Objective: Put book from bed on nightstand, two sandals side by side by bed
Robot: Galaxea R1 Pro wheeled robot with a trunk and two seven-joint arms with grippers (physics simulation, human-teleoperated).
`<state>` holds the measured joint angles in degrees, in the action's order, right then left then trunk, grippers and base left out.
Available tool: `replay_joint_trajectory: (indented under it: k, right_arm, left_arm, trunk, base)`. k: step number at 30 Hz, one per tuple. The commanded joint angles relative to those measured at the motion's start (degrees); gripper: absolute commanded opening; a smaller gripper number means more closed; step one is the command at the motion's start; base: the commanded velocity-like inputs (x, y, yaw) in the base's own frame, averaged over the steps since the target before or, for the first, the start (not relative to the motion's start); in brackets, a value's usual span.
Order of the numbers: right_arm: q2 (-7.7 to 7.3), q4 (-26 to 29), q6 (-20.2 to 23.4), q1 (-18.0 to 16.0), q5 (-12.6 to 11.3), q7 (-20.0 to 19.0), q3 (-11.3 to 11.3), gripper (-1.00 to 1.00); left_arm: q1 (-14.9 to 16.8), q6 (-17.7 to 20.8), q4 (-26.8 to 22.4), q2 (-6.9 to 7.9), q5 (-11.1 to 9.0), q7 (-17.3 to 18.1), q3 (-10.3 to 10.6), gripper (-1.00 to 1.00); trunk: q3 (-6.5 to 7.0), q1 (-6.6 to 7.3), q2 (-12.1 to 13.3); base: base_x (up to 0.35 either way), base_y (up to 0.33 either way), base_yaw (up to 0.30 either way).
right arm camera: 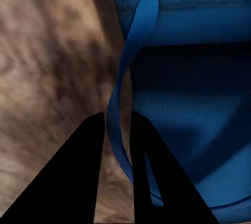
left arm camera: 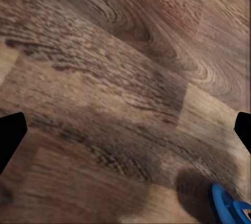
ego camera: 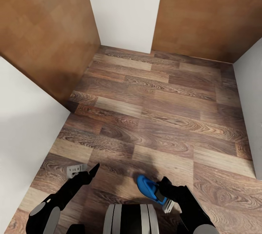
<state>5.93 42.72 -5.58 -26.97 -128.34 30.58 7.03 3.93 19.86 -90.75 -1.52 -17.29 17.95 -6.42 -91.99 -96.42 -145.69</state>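
Sandal, bright blue and flat, hangs in the right hand, low above the wood plank floor. In the right wrist view the two dark fingers are clamped together on its thin blue strap, with the textured sole just beside them. Its long axis runs away from that hand, its rounded end pointing toward the left hand. The left hand holds nothing; its fingertips stand wide apart over bare planks, the sandal's tip near one of them. Ahead of both hands stand tan wooden doors and white walls, well apart from the sandal.
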Motion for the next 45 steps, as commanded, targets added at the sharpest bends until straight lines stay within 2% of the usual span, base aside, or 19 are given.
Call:
replay_joint_trajectory:
  k: [1, 8, 9, 11, 12, 13, 15, 16, 18, 24, 29, 35, 38, 40, 41, 42, 43, 44, 45]
  right_arm:
    - [0.05, 0.08, -0.66, -0.01, -0.65, -0.03, 0.18, -1.0]
    - [0.05, 0.37, -0.66, -0.01, -0.37, 0.04, 0.08, -1.0]
    - [0.05, 0.66, -0.64, -0.01, -0.21, 0.14, -1.06, -1.0]
    - [0.05, 0.77, -0.65, -0.01, -0.09, 0.15, -4.24, -1.0]
    - [0.03, 1.29, -0.64, -0.01, 0.2, 0.07, -9.9, -1.0]
    - [-0.01, 2.02, -0.65, -0.01, 0.47, 0.02, -13.52, -1.0]
    - [-0.16, 3.72, -0.66, -0.01, 1.9, 0.01, -17.57, -1.0]
    - [-0.19, 4.1, -0.66, -0.01, 2.63, 0.01, -18.17, -1.0]
    - [-0.31, 5.43, -0.64, -0.01, 7.57, 0.07, -19.59, -1.0]
    - [-0.39, 8.22, -0.5, -0.01, 27.51, 0.36, -20.89, -1.0]
    - [-0.42, 8.46, 1.58, -0.01, 33.78, 0.43, -21.15, -1.0]
    - [-0.93, 8.44, 4.7, -0.01, 37.0, 0.52, -21.12, -1.0]
    - [-1.51, 8.36, 5.46, -0.01, 42.74, 0.53, -21.25, -1.0]
    - [-1.68, 8.29, 6.12, -0.01, 48.01, 0.56, -21.3, -1.0]
    - [-1.82, 8.21, 6.79, -0.01, 52.01, 0.59, -21.32, -1.0]
    - [-2.24, 8.15, 8.24, -0.01, 58.3, 0.6, -21.31, -1.0]
    - [-2.71, 8.12, 9.41, -0.01, 62.54, 0.61, -21.3, -1.0]
    - [-3.4, 8.16, 10.7, -0.01, 66.59, 0.62, -21.29, -1.0]
    - [-3.85, 8.18, 11.35, -0.01, 68.55, 0.62, -21.28, -1.0]
  left_arm:
    - [0.02, 0.6, -0.04, -0.06, -0.55, 0.24, -0.15, 1.0]
    - [0.02, 0.62, -0.04, -0.06, -0.55, 0.24, -0.12, 1.0]
    - [0.02, 0.62, -0.04, -0.06, -0.55, 0.24, -0.1, 1.0]
    - [0.02, 0.62, -0.04, -0.06, -0.55, 0.24, -0.09, 1.0]
    - [0.02, 0.62, -0.04, -0.06, -0.55, 0.24, -0.09, 1.0]
    - [0.02, 0.62, -0.02, -0.06, -0.55, 0.24, -0.09, 1.0]
    - [0.02, 0.62, 0.02, -0.1, -0.55, 0.24, -0.08, 1.0]
    - [0.02, 0.62, 0.01, -0.09, -0.55, 0.24, -0.08, 1.0]
    - [0.02, 0.62, 0.03, -0.11, -0.55, 0.24, -0.08, 1.0]
    - [0.02, 0.65, 0.04, -0.13, -0.55, 0.24, -0.07, 1.0]
    - [0.02, 0.65, 0.05, -0.14, -0.55, 0.24, -0.02, 1.0]
    - [0.02, 0.7, 0.05, -0.15, -0.55, 0.24, -0.03, 1.0]
    - [0.02, 0.7, 0.05, -0.15, -0.55, 0.24, -0.01, 1.0]
    - [0.02, 0.7, 0.05, -0.15, -0.55, 0.24, 0.0, 1.0]
    - [0.02, 0.7, 0.05, -0.15, -0.55, 0.24, 0.0, 1.0]
    - [0.02, 0.69, 0.05, -0.15, -0.51, 0.24, 0.12, 1.0]
    - [0.02, 0.69, 0.05, -0.15, -0.49, 0.24, 0.48, 1.0]
    - [0.02, 0.67, 0.05, -0.15, -0.48, 0.24, 1.08, 1.0]
    - [0.02, 0.66, 0.05, -0.15, -0.48, 0.24, 1.44, 1.0]
  trunk:
    - [0.2, 0.03, 0.0]
    - [1.75, 0.21, 0.1]
    - [1.97, 0.24, 0.11]
    - [2.41, 0.29, 0.14]
    - [2.63, 0.32, 0.15]
    - [2.85, 0.34, 0.16]
    - [3.3, 0.39, 0.19]
    - [3.52, 0.42, 0.2]
    - [3.96, 0.47, 0.23]
    - [5.29, 0.63, 0.31]
    - [6.4, 0.75, 0.38]
    - [7.73, 0.91, 0.46]
    - [8.39, 0.99, 0.5]
    - [8.84, 1.04, 0.52]
    - [9.06, 1.06, 0.54]
    - [9.28, 1.09, 0.55]
    - [9.5, 1.12, 0.56]
    - [9.72, 1.14, 0.58]
    - [9.94, 1.17, 0.59]
  base:
    - [0.0, 0.0, 0.0]
    - [0.0, 0.0, 0.0]
    - [0.0, 0.0, 0.0]
    - [0.0, 0.0, 0.0]
    - [0.0, 0.0, 0.0]
    - [0.0, 0.0, 0.0]
    - [0.0, 0.0, 0.0]
    - [0.0, 0.0, 0.0]
    - [0.0, 0.0, 0.0]
    - [0.0, 0.0, 0.0]
    - [0.0, 0.0, 0.0]
    - [0.0, 0.0, 0.0]
    - [0.0, 0.0, 0.0]
    - [0.0, 0.0, 0.0]
    - [0.0, 0.0, 0.0]
    - [0.0, 0.0, 0.0]
    - [0.0, 0.0, 0.0]
    - [0.0, 0.0, 0.0]
    - [0.0, 0.0, 0.0]
